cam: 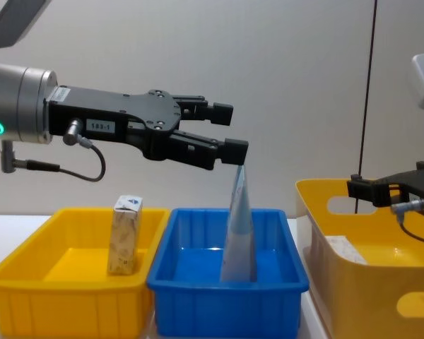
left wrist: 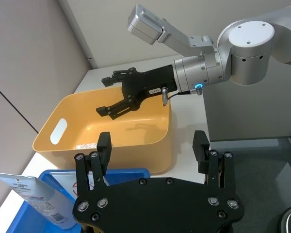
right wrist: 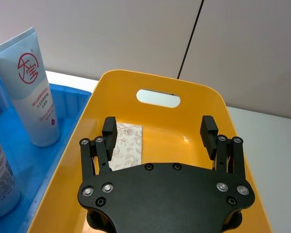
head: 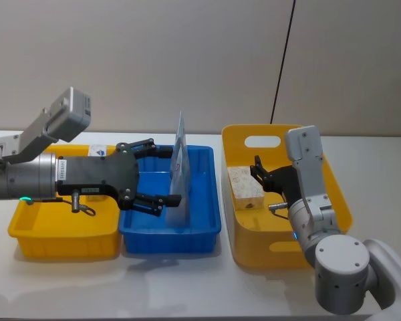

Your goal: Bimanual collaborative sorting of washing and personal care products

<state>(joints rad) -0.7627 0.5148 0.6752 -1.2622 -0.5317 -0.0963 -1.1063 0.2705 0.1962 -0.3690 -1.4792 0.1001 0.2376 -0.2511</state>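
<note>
Right gripper point(head: 260, 175) hangs above the tall yellow bin point(head: 337, 194) on the right, fingers spread w/ nothing between, higher than the marbled box point(head: 244, 187) in that bin. Left gripper point(cam: 230, 131) hovers above the blue bin point(cam: 226, 289), fingers spread too, the lower one near the tip of the upright tube point(cam: 238, 226). Carton point(cam: 125, 236) stands in the low yellow bin point(cam: 56, 282) at left.

Left claw point(head: 163, 172) points right and right claw point(head: 260, 174) points mostly toward the back wall, both jaws spread apart.
</note>
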